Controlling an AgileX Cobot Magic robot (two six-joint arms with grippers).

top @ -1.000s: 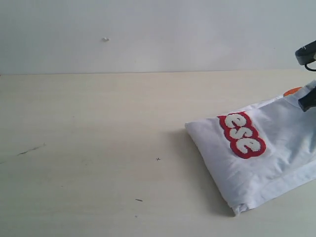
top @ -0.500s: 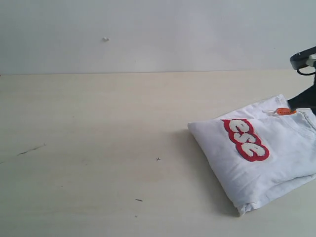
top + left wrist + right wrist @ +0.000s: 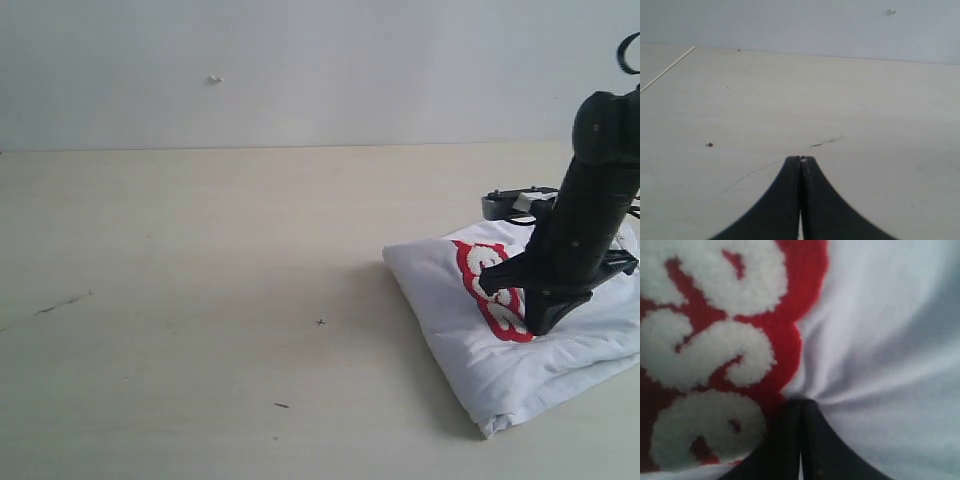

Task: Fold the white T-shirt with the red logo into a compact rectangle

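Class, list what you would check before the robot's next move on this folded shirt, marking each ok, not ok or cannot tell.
1. white T-shirt folded into a rough rectangle: ok.
2. right gripper shut, tips pressing the cloth beside the red logo: ok.
3. Cloth pinched between those tips: cannot tell.
4. left gripper shut and empty above the table: ok.
5. Shirt's whole outline in view: not ok, the exterior view cuts it off.

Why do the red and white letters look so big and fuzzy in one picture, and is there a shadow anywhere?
Right wrist view: the camera is close to the red logo, so it looks huge and soft, and the fingers are a dark blur. Exterior view: sharper, evenly lit, a faint shadow on the table left of the white T-shirt. Left wrist view: clear, no glare.
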